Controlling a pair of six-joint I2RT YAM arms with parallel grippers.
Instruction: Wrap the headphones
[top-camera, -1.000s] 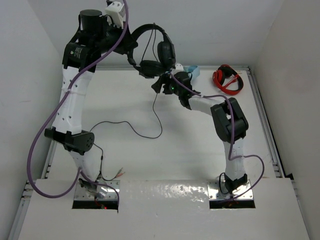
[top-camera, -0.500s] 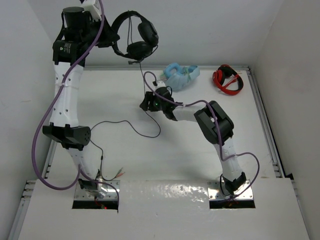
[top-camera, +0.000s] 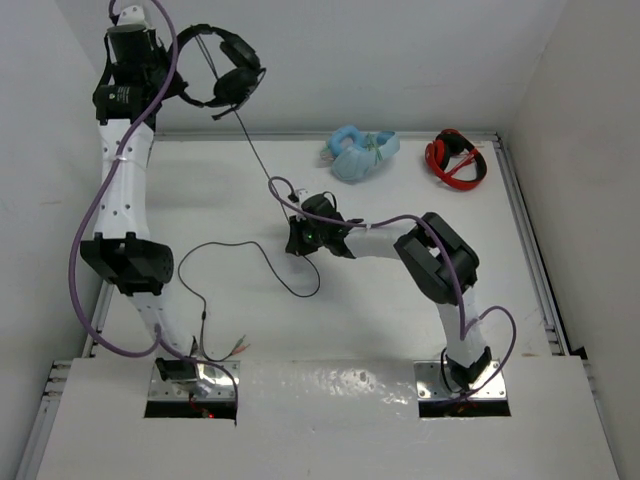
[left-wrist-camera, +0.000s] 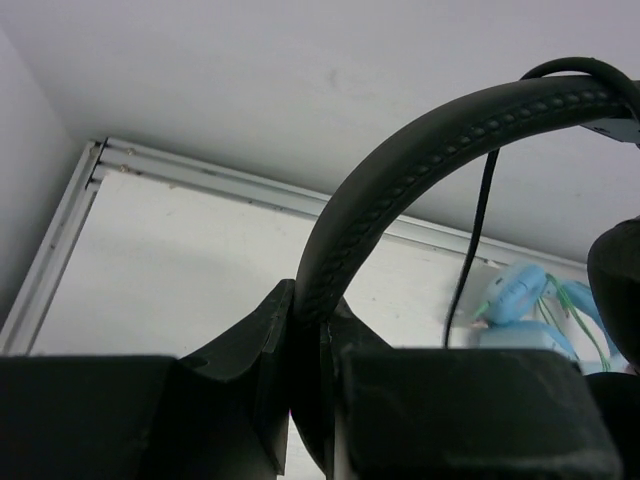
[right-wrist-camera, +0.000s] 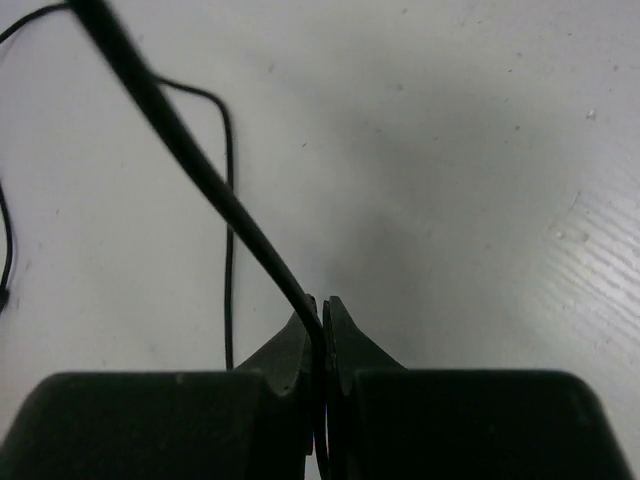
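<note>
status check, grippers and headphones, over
Left gripper shut on headphones headband, held high. Right gripper shut on cable, low over table. Nothing in the way.

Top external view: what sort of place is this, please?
Probably a robot lab test cell: a white table boxed by plain white walls, the left arm and right arm bolted at its near edge, light-blue headphones and red-and-black headphones at the back.
</note>
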